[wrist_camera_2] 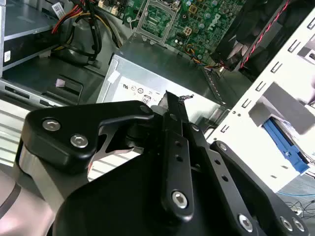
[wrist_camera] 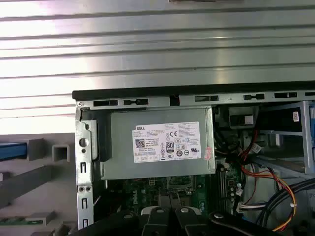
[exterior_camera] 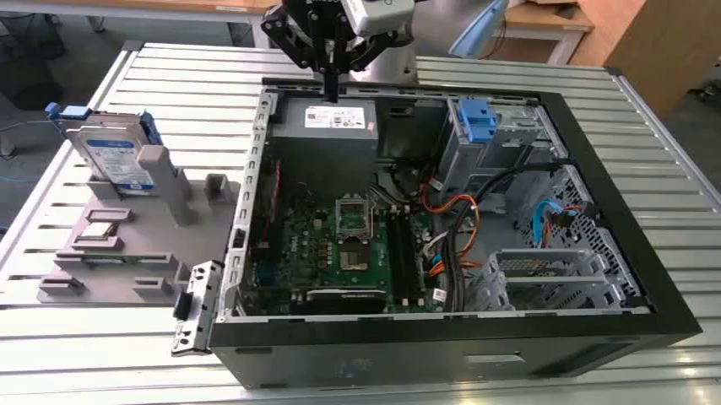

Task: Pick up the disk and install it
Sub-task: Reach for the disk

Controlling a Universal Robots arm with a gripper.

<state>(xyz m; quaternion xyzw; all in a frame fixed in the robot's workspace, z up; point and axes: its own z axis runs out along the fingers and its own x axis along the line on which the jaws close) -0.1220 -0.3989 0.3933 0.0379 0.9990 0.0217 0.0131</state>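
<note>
Gripper [exterior_camera: 333,93] pressed together, empty, hangs over power supply [exterior_camera: 338,118] at 12 o'clock edge of computer case [exterior_camera: 451,333] in exterior view. Disk [exterior_camera: 113,156] stands upright in grey fixture [exterior_camera: 113,253] at case's 9 o'clock, well apart; upright pose likely eases grasping.

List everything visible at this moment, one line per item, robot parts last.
table: one, silver slatted, under everything
computer case: one, black, open, centre
power supply: one, grey with white sticker, inside case
motherboard: one, green, case floor
cables: several, orange and black, inside case
bracket: one, blue, drive bay
fixture: one, grey, exterior view's left
disk: at least one, silver with blue rails, standing in fixture
claw: one, black, shut, empty, over power supply
</note>
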